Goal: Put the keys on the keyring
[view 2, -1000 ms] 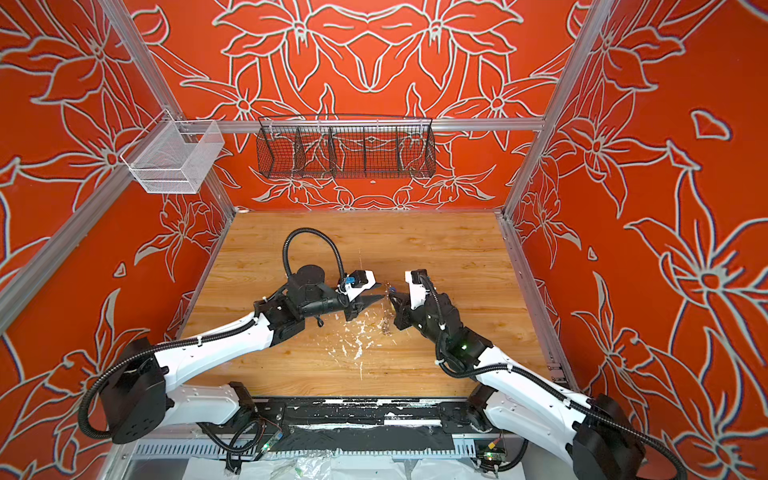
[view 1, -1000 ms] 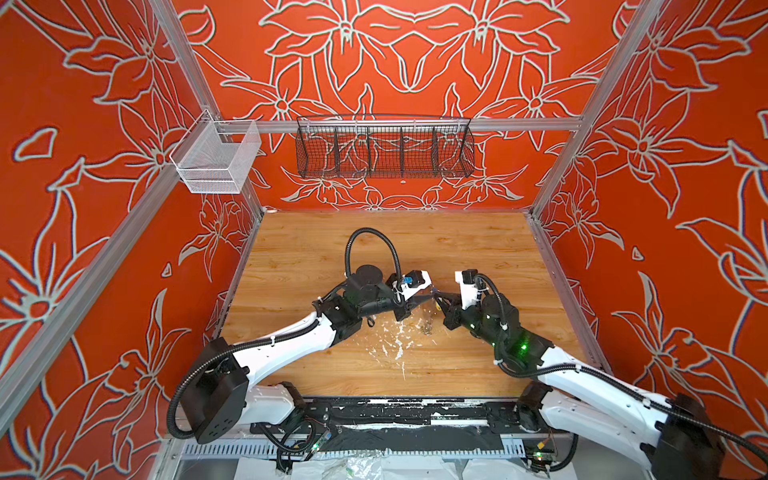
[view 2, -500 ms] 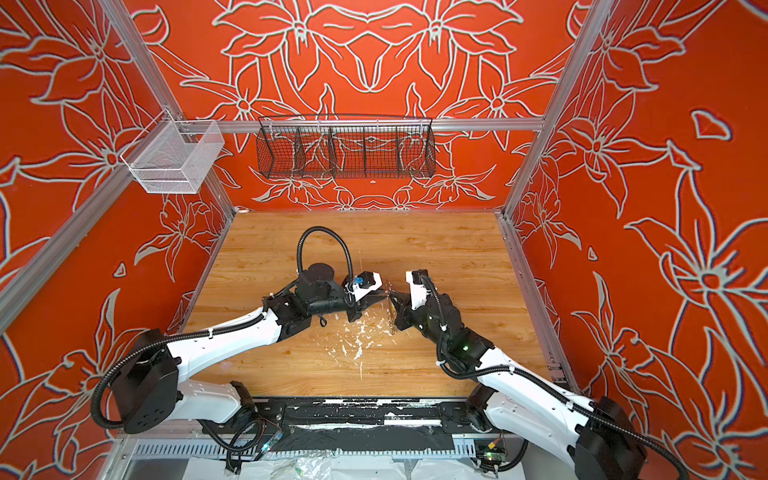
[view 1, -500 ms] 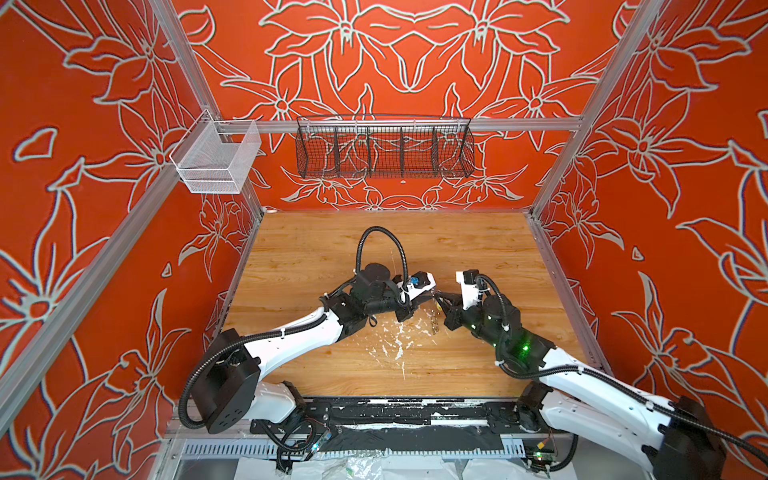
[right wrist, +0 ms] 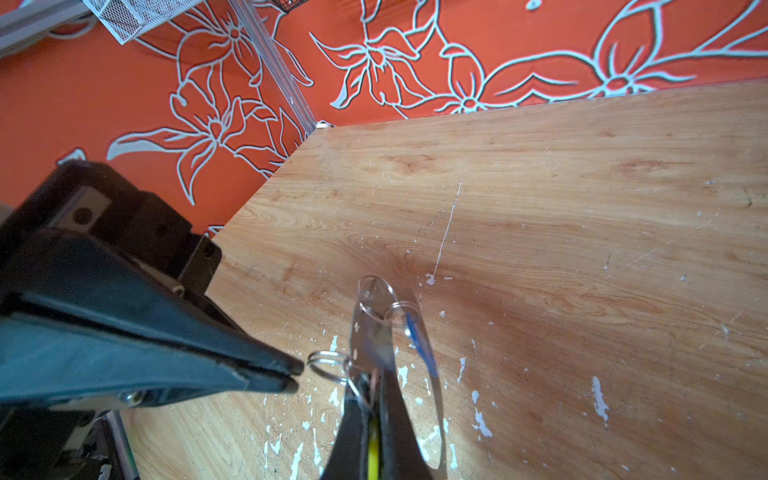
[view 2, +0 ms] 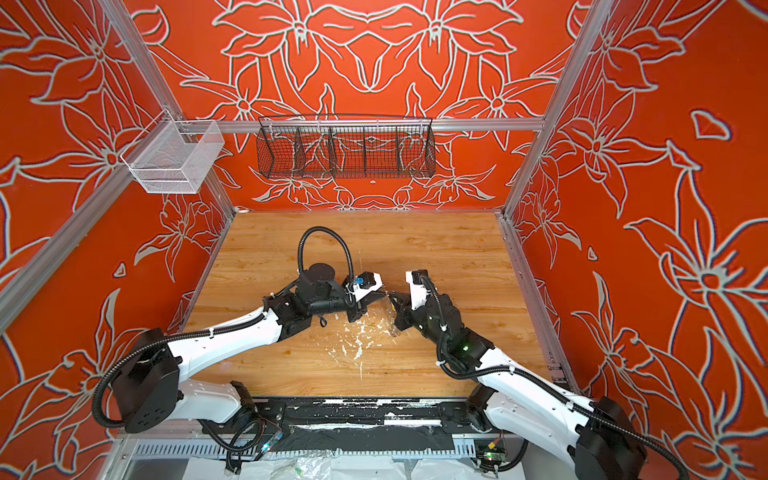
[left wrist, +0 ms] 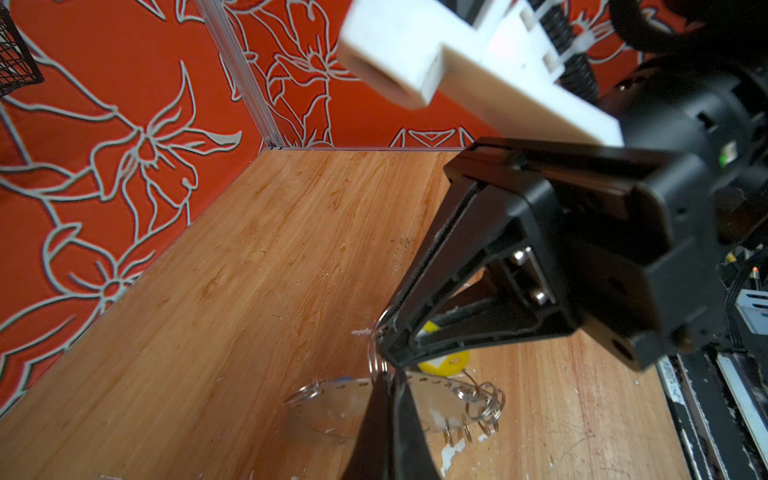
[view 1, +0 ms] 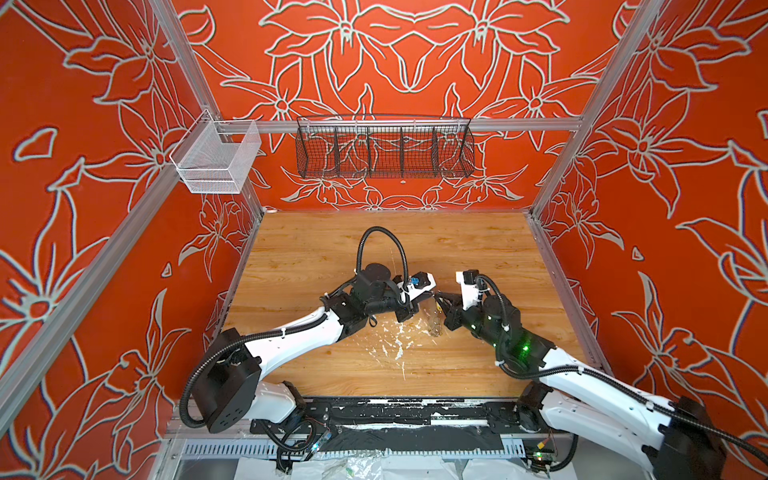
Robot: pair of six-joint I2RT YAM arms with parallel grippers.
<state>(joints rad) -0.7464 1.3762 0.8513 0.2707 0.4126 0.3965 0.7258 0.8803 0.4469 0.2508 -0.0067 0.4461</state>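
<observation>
We see right gripper (right wrist: 376, 388) clamped on keyring (right wrist: 372, 336) and yellow tag (right wrist: 374, 451), lifted over the table (right wrist: 540, 208) | left gripper (right wrist: 297, 374) closed beside a split ring (right wrist: 328, 361) | blue tag (right wrist: 419, 345) plain only in right wrist view | top views blur the keyring (view 1: 435, 320)

We see the keyring (right wrist: 371, 332), a flat grey disc edged with small split rings, held up on edge off the wood by the right claw (right wrist: 376, 376). A yellow tag (right wrist: 373, 446) sits between that claw's closed fingers; a blue tag (right wrist: 419, 345) hangs just beyond its tips.
</observation>
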